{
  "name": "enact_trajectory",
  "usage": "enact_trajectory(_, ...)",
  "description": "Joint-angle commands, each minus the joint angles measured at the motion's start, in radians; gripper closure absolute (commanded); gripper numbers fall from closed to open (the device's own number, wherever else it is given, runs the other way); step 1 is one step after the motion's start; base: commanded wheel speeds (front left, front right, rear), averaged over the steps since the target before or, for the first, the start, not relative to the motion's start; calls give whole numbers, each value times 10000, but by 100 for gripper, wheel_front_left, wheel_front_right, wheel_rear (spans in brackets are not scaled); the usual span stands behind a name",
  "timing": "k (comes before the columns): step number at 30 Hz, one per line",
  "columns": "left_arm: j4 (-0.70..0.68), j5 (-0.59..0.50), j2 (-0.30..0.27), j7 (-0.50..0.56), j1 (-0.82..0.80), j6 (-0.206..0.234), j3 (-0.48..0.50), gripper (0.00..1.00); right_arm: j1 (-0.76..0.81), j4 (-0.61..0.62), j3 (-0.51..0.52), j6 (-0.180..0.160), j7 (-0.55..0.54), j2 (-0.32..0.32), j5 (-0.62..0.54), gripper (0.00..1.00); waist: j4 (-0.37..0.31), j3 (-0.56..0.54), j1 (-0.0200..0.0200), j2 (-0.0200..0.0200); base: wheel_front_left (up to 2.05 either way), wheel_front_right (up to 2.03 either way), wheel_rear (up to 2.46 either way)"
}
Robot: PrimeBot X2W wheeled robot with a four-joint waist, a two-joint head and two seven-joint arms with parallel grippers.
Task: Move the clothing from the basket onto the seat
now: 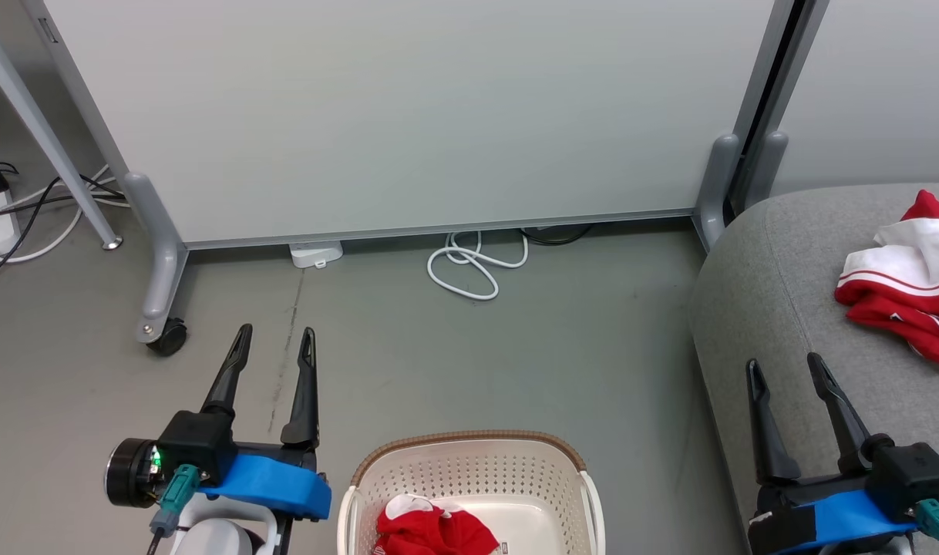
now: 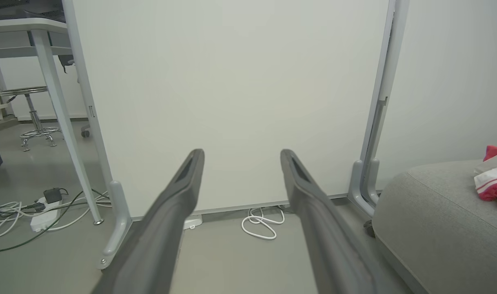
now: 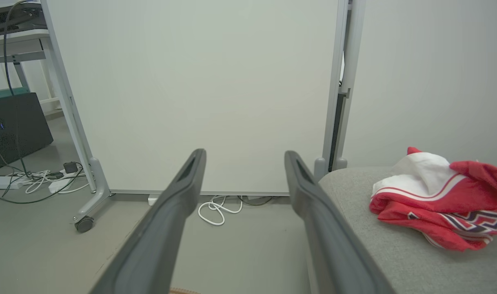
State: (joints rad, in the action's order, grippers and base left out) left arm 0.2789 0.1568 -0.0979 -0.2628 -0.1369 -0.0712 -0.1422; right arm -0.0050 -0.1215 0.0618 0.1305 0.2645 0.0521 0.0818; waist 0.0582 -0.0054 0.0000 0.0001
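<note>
Currently we hold both pincers spread and empty. Our left gripper [image 1: 275, 330] hangs over the bare floor [image 1: 593, 347] just left of the basket [image 1: 469, 441], and our right gripper [image 1: 782, 360] over the edge of the seat [image 1: 778, 293]. One red garment [image 1: 431, 533] lies bunched in the basket. Another garment [image 1: 901, 289] lies on the seat, apart from the right fingers.

Our head camera looks steeply down at the floor [image 1: 593, 347], the basket [image 1: 469, 441] close under its bottom edge and the white partition [image 1: 408, 116] ahead. Our wrist cameras sit low, facing that partition almost level along the left gripper [image 2: 241, 154] and the right gripper [image 3: 244, 153]. All three share the coiled cable [image 1: 469, 266] and the seat [image 1: 785, 308]; a brown sliver [image 3: 183, 290] low in the right wrist view may be the basket's rim.
</note>
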Motion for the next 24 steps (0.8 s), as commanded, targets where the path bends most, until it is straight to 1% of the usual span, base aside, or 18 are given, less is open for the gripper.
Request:
enact_trajectory(1, 103, -142, -21, -30, -73, -85, -23, 0, 26, -42, -22, 5, -1, -27, 53, 0, -9, 29, 0, -1, 0, 0, 0)
enact_trajectory(4, 350, -317, -123, -30, -517, -246, -241, 0, -122, -26, -48, 5, 1, -27, 41, 0, 8, 144, 0, -1, 0, 0, 0)
enact_trajectory(9, 1199, -492, -380, -30, -1526, -493, -876, 0, -514, 56, -194, 5, 1, -24, -99, 0, -84, 476, 0, -1, 0, 0, 0)
enact_trajectory(15, 2417, -535, -578, -30, -2747, -608, -1983, 0, -1299, 204, -443, 3, 1, 46, -151, 0, -444, 1267, 0, -1, 0, 0, 0)
enact_trajectory(16, 2417, -535, -578, -30, -2747, -608, -1983, 0, -1299, 204, -443, 3, 1, 46, -151, 0, -444, 1267, 0, -1, 0, 0, 0)
enact_trajectory(24, 4360, 7, -773, -29, -4144, -582, -4565, 0, -2494, 517, -624, 5, -1, 380, -180, 0, -941, 2816, 0, -1, 0, 0, 0)
